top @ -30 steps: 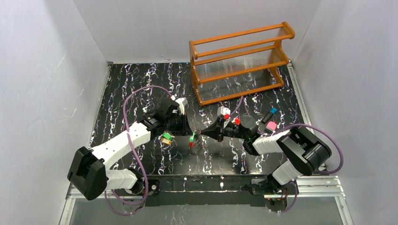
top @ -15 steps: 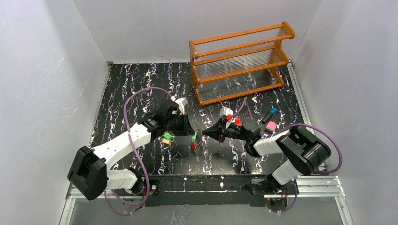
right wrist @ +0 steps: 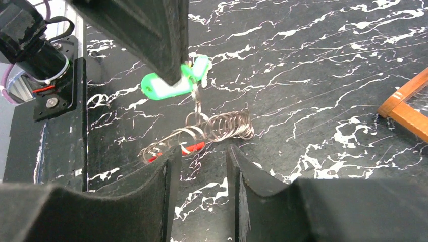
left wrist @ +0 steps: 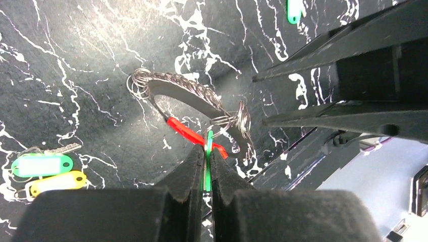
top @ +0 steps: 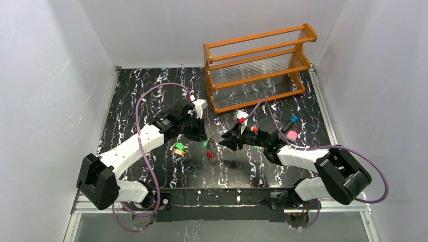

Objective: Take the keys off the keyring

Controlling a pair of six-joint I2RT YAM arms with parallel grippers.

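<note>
Above the black tabletop (top: 146,91), the left fingers (left wrist: 198,160) are being pressed together on a green key (right wrist: 157,89). The keyring (right wrist: 222,128) is being dangled from that key, just ahead of the right fingers (right wrist: 170,164), which are being held spread and apart from it. Two loose keys (left wrist: 43,165), green and yellow, are being seen lying beside the left fingers.
</note>
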